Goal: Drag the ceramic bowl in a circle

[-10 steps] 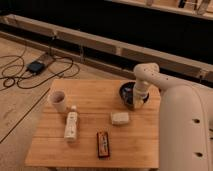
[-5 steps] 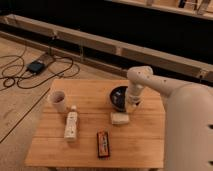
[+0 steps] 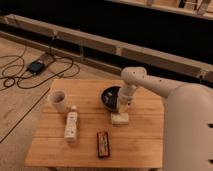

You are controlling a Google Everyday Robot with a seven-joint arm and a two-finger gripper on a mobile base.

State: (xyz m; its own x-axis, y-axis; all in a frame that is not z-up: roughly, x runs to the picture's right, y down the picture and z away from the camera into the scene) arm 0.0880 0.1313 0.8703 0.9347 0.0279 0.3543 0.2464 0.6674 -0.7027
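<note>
The ceramic bowl (image 3: 109,96), dark and glossy, sits on the wooden table (image 3: 90,145) right of centre toward the back. My gripper (image 3: 123,104) reaches down from the white arm onto the bowl's right rim, and its lower end covers that side of the bowl. The white arm stretches in from the right.
A white mug (image 3: 58,101) stands at the left. A white bottle (image 3: 71,125) lies left of centre, beside a dark snack bar (image 3: 103,144). A pale block (image 3: 119,118) rests just below the gripper. Cables and a dark device (image 3: 36,66) lie on the floor behind left.
The bowl and gripper have slid left across the table together, from near the right back edge toward the centre.
</note>
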